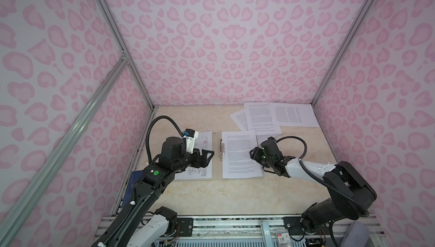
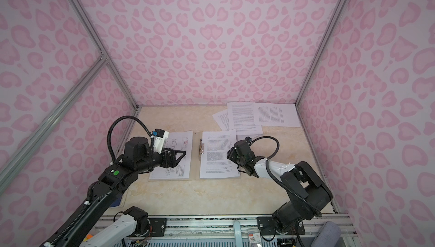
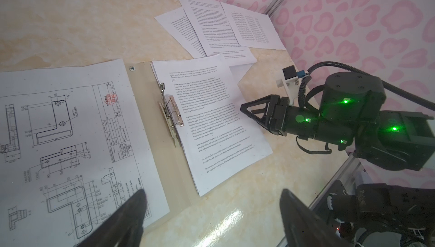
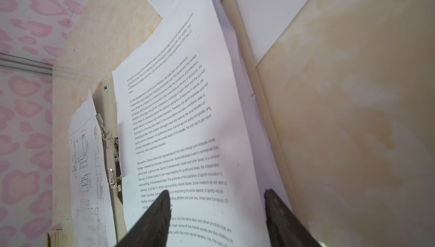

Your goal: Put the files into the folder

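The folder (image 1: 217, 163) (image 2: 195, 163) (image 3: 150, 107) lies open and flat on the table, with a metal clip (image 1: 222, 149) (image 3: 171, 111) at its spine. A sheet of line drawings (image 1: 204, 139) (image 2: 182, 139) (image 3: 70, 128) rests on its left leaf. A printed text sheet (image 1: 237, 154) (image 2: 216, 154) (image 4: 179, 116) rests on its right leaf. My left gripper (image 1: 210, 158) (image 2: 181, 158) (image 3: 213, 192) hangs open over the drawing sheet's inner edge, holding nothing. My right gripper (image 1: 252, 156) (image 2: 229, 155) (image 4: 216, 191) is open just above the text sheet's right edge. More files (image 1: 259, 116) (image 2: 242, 116) (image 3: 211, 22) overlap at the back right.
A dark blue book (image 1: 131, 187) (image 2: 117, 202) lies at the table's front left, mostly under my left arm. Pink patterned walls (image 1: 235, 45) close in the table on three sides. An aluminium rail (image 1: 235, 220) runs along the front edge.
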### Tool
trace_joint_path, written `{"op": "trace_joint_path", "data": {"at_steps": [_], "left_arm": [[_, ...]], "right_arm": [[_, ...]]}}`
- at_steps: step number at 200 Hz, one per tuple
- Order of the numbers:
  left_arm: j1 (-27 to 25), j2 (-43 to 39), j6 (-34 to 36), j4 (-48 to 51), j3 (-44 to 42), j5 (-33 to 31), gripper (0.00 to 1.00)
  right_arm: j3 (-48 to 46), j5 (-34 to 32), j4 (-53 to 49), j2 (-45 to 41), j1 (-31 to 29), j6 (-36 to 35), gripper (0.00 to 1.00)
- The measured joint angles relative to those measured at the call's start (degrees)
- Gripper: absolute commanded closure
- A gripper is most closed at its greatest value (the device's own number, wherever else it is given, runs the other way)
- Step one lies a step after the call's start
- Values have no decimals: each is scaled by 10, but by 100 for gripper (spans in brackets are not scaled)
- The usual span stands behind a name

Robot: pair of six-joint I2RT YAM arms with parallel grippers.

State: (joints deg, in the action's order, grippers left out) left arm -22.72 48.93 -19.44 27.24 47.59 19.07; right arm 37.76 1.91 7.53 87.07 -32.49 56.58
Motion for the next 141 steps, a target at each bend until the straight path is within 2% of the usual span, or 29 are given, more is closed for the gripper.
{"op": "trace_joint_path", "data": {"at_steps": [22, 63, 82, 141], "left_arm": [[0, 3, 0, 0, 0, 0, 11], [0, 16, -1, 0, 0, 3, 11], [-2, 40, -8, 0, 9, 13, 11], [-54, 184, -42, -18, 95, 32, 13]], "right_arm": [[10, -13, -28, -5, 3, -5, 16], [63, -31, -97, -6, 42, -42, 11], [114, -18, -132, 12, 98, -87, 11], [295, 53, -187, 152, 299, -218, 26]]}}
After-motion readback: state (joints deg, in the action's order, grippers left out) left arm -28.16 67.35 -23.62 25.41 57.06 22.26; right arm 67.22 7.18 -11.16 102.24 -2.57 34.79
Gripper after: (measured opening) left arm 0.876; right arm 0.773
